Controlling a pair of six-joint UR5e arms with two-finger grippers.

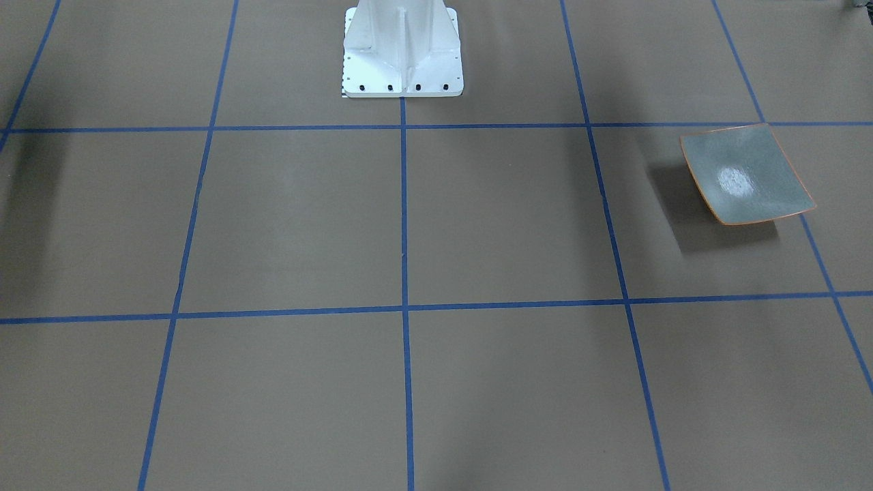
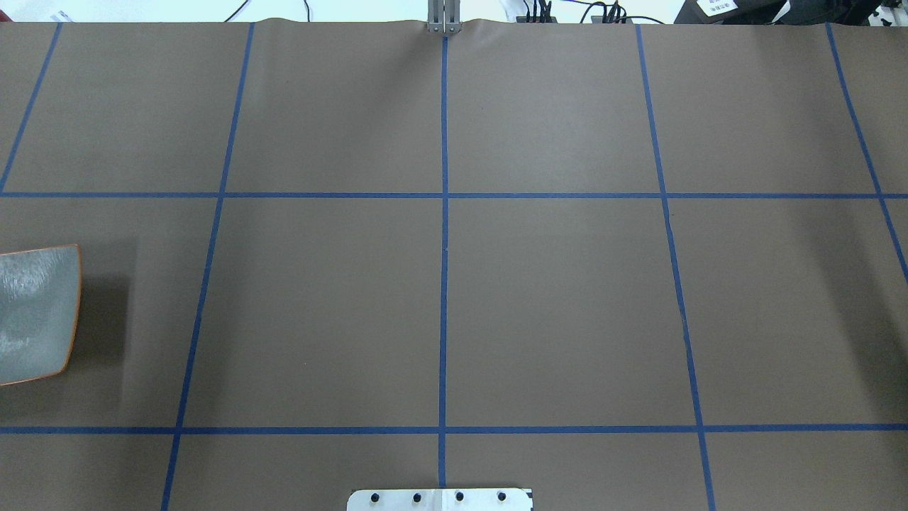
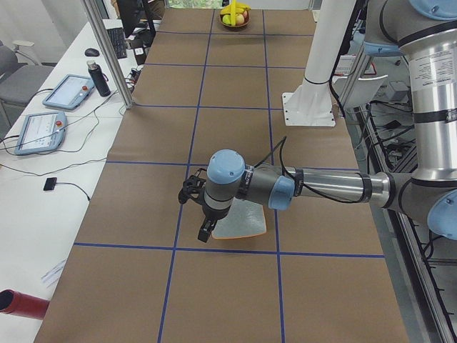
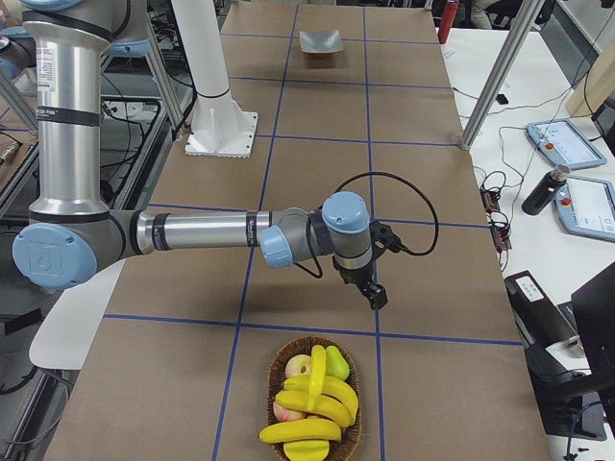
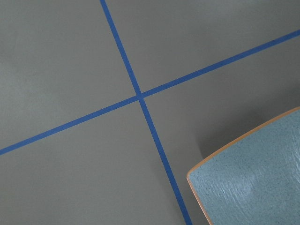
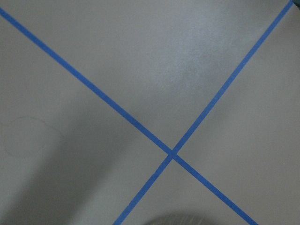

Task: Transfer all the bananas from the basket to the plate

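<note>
Several yellow bananas [image 4: 312, 408] lie in a brown wicker basket [image 4: 274, 370] with other fruit at the table's right end; they also show far off in the exterior left view [image 3: 234, 13]. The grey-green plate [image 1: 747, 174] with an orange rim sits empty at the table's left end [image 2: 35, 312]. My left gripper [image 3: 202, 230] hangs over the plate's [image 3: 243, 221] edge; one plate corner [image 5: 253, 183] shows in the left wrist view. My right gripper [image 4: 377, 293] hangs above the table just short of the basket. I cannot tell whether either gripper is open or shut.
The white robot base [image 1: 402, 51] stands mid-table at the robot's side. A pale apple [image 4: 300, 366] and a green fruit [image 4: 335, 362] share the basket. Metal posts [image 3: 107, 53] [image 4: 495, 72], tablets [image 3: 68, 91] and a bottle [image 3: 100, 77] line the operators' side.
</note>
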